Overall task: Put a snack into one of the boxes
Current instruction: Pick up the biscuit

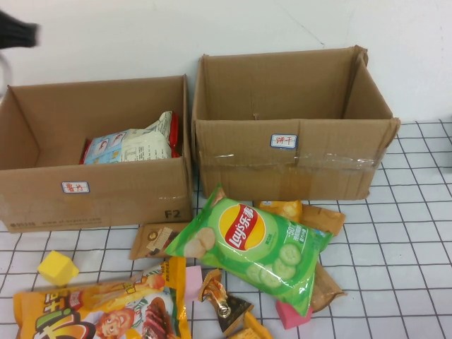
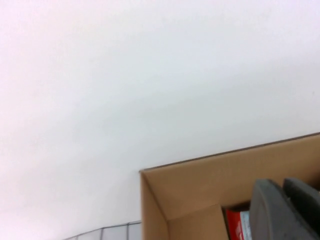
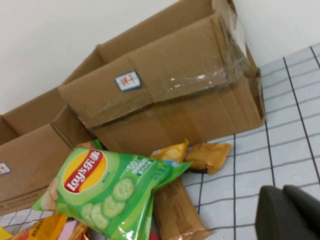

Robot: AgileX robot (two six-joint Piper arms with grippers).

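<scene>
- Setting: a staged test bench of a lab kind, not a home.
- Table: white cover ruled in a dark grid, reaching the near and right edges.
- Far edge: bare white wall.
- Labelled cartons suggest sorting.

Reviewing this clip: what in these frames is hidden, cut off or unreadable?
- Left gripper: left wrist view's edge crops it; a dark blur in the high view's corner.
- Right gripper: right wrist view's corner crops it; absent from the high view.
- Snack packs in the shorter box: its front wall hides their lower parts.
- Taller box: front wall hides its floor.
- White labels: lettering small but readable.
</scene>
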